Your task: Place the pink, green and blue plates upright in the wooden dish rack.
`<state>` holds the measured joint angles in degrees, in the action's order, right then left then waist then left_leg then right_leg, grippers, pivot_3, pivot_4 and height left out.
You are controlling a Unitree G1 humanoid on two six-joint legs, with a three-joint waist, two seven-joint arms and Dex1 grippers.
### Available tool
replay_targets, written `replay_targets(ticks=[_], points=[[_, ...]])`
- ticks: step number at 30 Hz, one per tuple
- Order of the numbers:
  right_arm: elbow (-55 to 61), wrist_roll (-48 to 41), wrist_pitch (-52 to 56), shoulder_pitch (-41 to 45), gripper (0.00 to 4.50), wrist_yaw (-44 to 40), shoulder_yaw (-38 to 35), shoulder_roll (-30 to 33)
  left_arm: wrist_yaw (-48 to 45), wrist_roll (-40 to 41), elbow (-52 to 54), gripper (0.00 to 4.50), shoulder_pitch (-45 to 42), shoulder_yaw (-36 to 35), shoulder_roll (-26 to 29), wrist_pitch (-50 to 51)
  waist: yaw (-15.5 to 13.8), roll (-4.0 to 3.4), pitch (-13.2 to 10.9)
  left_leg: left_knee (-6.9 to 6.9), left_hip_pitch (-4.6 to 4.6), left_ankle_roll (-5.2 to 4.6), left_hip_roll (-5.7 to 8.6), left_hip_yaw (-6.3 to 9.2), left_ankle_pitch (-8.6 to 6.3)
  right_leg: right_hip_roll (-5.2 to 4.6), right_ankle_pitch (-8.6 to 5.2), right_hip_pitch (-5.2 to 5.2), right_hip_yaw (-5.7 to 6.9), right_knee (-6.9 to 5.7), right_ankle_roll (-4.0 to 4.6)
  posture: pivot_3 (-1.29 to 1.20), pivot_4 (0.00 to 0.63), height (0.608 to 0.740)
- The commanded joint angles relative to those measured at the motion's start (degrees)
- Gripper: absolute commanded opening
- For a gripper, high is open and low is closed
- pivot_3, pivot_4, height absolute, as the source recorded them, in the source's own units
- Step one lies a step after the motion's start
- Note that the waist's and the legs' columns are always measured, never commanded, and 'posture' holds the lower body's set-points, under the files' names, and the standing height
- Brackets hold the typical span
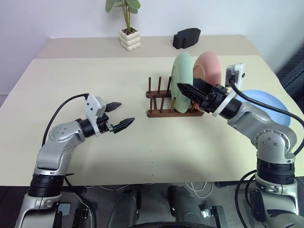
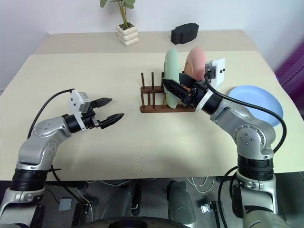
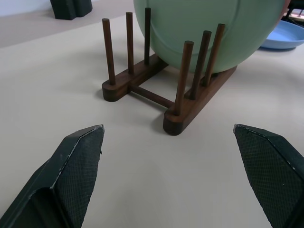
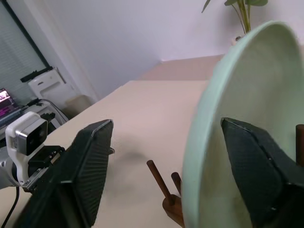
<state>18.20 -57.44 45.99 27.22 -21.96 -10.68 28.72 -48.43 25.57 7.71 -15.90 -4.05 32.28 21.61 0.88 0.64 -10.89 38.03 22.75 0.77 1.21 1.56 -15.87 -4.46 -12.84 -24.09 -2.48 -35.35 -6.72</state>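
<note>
While the green plate (image 1: 182, 81) stood upright among the pegs of the wooden dish rack (image 1: 161, 107), the right gripper (image 4: 166, 180) was spread around the plate's rim, one finger (image 4: 80, 175) on its outer side and the other on its inner face, with a gap showing on the outer side. Just behind the green plate, the pink plate (image 1: 208, 67) also stood on edge in the rack. Nearby on the counter (image 1: 95, 85), to the robot's right of the rack, the blue plate (image 1: 266, 105) lay flat. Well to the left of the rack, the left gripper (image 1: 119, 115) hung with its fingers wide apart, holding nothing.
</note>
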Motion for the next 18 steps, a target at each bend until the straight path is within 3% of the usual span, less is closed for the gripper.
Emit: replay_targets(ticks=[1,12,18], points=[[1.03,0.66,-0.96,0.81,3.43,-0.9,-1.68,0.86,-0.05,0.48,2.14,4.5,-0.03,-0.76,0.25,-0.54,0.0,0.0,0.0,0.0,0.0,0.0,0.0,0.0,0.0,0.0,0.0,0.0,0.0,0.0,0.0,0.0,0.15,0.74],[3.65,8.07,-5.58,6.27,3.43,-5.35,-0.98,6.37,-0.11,0.49,1.98,4.5,-0.23,-0.56,0.2,-0.45,-0.01,0.0,0.0,0.01,0.0,0.0,0.0,0.0,0.0,0.0,0.0,0.0,0.0,0.0,0.0,0.0,0.15,0.74],[3.84,15.09,-11.16,7.54,3.43,-12.58,-3.74,15.84,-0.38,1.03,2.75,4.5,-0.23,-0.24,-0.03,-0.24,-0.22,0.0,0.0,0.02,0.04,0.0,0.03,-0.01,0.0,-0.02,-0.01,0.0,0.01,0.05,-0.01,0.0,0.15,0.74]])
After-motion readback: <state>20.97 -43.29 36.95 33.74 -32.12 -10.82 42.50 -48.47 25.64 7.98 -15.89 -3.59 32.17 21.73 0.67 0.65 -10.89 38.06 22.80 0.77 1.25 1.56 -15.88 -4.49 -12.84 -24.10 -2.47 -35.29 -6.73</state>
